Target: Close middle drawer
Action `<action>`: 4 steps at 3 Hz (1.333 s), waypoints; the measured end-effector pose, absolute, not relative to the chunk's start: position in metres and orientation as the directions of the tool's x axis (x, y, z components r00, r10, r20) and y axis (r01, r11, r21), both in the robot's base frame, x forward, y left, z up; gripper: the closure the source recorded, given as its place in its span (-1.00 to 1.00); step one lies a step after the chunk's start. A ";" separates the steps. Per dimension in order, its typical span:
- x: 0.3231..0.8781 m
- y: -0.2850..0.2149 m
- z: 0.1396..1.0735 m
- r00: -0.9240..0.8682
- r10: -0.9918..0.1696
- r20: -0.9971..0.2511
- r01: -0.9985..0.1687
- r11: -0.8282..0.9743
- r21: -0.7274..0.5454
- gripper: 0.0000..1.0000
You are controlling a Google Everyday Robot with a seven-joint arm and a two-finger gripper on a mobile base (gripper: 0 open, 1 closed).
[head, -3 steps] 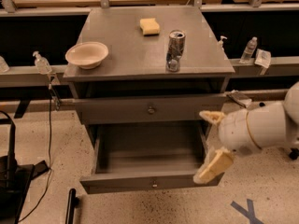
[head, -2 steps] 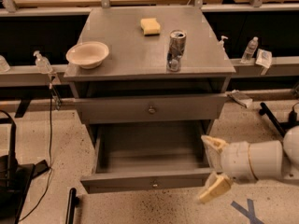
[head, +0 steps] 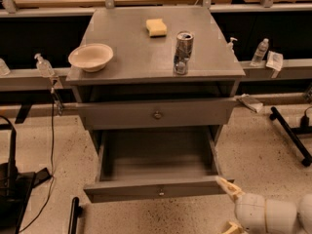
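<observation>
Lower and further right than a moment ago, the gripper (head: 229, 206) now sits at the bottom right corner of the view, with less of the arm showing. Its two pale fingers (head: 226, 186) are spread apart and hold nothing. The upper fingertip is just beside the right end of the middle drawer (head: 122, 193) front (whether it touches I cannot tell). That drawer is pulled far out of the grey cabinet (head: 229, 87), its shallow tray bare and its tiny knob facing forward. Above it the top drawer (head: 117, 115) stands slightly out. On the cabinet top sit a bowl (head: 90, 56), a yellow sponge (head: 156, 27) and a can (head: 183, 52).
</observation>
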State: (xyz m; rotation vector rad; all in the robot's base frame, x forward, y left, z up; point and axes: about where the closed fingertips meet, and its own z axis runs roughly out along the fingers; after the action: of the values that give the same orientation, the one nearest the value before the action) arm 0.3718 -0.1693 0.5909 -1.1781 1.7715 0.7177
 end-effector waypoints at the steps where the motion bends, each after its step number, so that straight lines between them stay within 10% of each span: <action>1: 0.373 -0.165 0.589 -0.177 -0.419 -0.891 -0.927 0.374 0.008 -1.00; 3: 0.385 -0.150 0.555 -0.150 -0.395 -0.906 -0.959 0.281 0.036 -1.00; 4: 0.385 -0.118 0.474 -0.197 -0.334 -0.922 -0.974 0.175 0.145 -0.56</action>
State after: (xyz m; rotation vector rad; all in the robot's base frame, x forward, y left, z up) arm 0.3849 -0.1177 0.4737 -1.2612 1.6696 1.0332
